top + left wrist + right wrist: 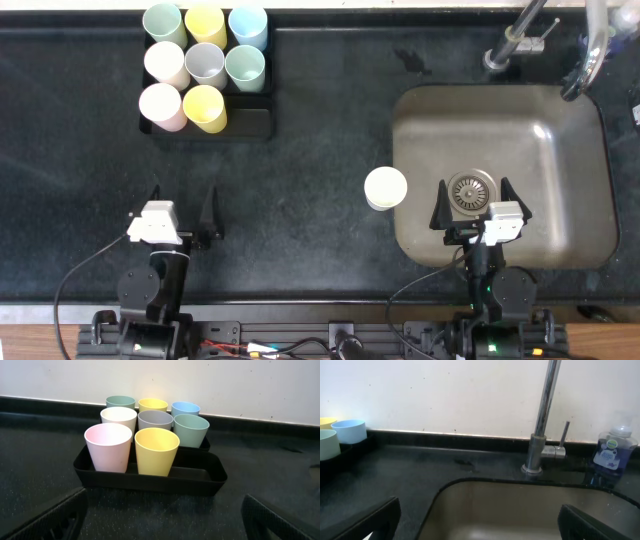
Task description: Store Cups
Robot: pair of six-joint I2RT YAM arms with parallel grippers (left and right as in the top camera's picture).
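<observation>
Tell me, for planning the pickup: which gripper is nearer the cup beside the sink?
Right. The right gripper is over the sink, close beside the cup; the left gripper is far across the counter, near the tray.

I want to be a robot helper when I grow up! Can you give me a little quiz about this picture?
1. How many cups stand in the black tray?
2. True or false: the white cup stands on the countertop, beside the sink.
3. The left end effector is: A) open, B) shut on a cup, C) shut on nothing.
Key: 1. Eight. 2. True. 3. A.
</observation>
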